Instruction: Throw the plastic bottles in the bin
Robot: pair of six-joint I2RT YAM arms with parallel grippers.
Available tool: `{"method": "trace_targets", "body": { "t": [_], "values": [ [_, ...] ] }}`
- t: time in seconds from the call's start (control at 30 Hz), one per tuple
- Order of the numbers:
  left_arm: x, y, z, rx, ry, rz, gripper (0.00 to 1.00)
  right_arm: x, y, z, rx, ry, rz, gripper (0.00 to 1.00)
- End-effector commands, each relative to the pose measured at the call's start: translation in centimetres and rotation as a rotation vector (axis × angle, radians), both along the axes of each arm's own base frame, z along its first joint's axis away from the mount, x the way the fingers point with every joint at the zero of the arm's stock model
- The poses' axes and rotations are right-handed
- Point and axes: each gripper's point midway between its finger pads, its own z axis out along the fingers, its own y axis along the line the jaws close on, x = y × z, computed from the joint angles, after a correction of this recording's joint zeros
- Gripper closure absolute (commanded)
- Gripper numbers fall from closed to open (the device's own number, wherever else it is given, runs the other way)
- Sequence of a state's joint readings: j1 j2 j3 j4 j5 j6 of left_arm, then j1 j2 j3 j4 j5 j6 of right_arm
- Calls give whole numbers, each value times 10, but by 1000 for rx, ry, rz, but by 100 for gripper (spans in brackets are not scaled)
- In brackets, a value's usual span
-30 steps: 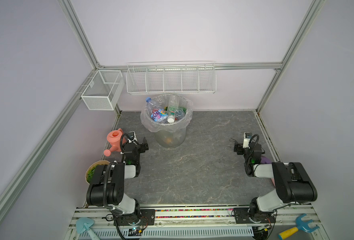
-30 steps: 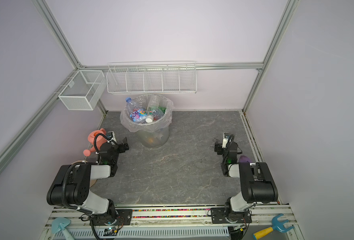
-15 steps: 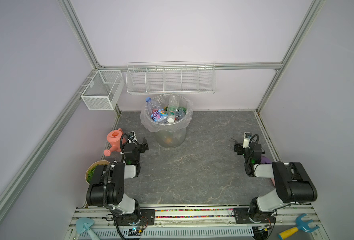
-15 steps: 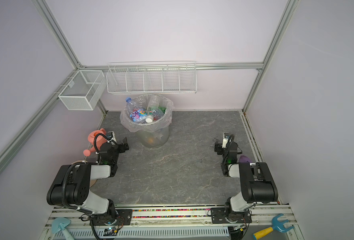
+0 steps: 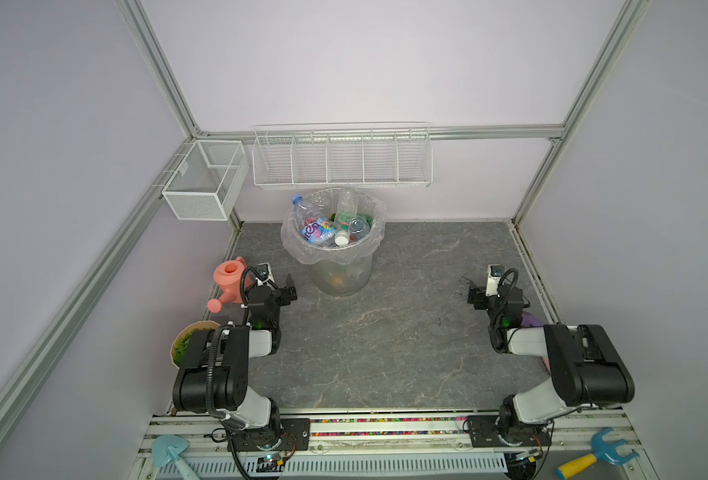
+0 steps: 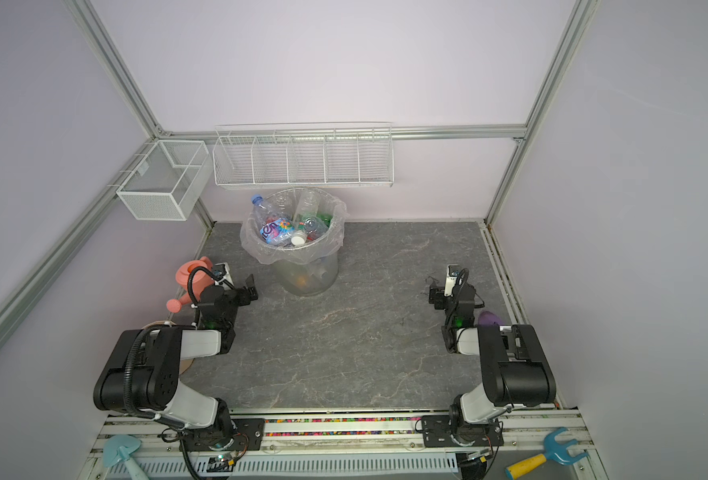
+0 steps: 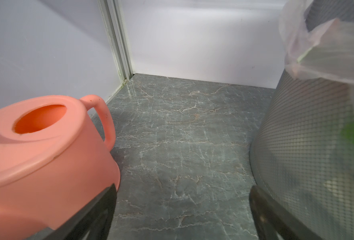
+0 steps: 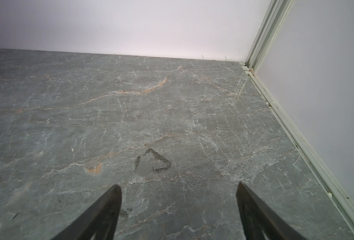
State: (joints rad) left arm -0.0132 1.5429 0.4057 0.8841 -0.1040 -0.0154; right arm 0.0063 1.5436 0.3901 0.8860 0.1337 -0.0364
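The bin (image 5: 341, 277) (image 6: 307, 277), a translucent grey bucket with a clear bag folded over its rim, stands at the back centre-left of the grey table. Several plastic bottles (image 5: 328, 226) (image 6: 282, 230) fill it to the rim; none lies on the table in both top views. My left gripper (image 5: 278, 283) (image 6: 239, 286) (image 7: 183, 188) rests low and open between the pink watering can (image 7: 43, 145) and the bin wall (image 7: 317, 145), with nothing in it. My right gripper (image 5: 482, 291) (image 6: 442, 297) (image 8: 178, 186) rests low and open over bare table at the right, holding nothing.
The watering can (image 5: 229, 279) and a beige plant pot (image 5: 186, 345) stand by the left wall. Two white wire baskets (image 5: 341, 160) (image 5: 206, 178) hang on the back and left walls above the bin. A purple object (image 5: 529, 320) lies beside the right arm.
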Motion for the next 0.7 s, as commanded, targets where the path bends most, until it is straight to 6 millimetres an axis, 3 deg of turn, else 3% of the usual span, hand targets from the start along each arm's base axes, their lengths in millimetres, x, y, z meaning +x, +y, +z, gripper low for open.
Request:
{"method": "trace_targets", "body": {
  "t": [0.0, 0.67],
  "values": [
    [-1, -1, -5, -5, 13, -4, 1, -3, 2, -1, 8, 4, 8, 11],
    [-1, -1, -4, -7, 10, -3, 1, -3, 2, -1, 8, 4, 7, 11]
  ]
}}
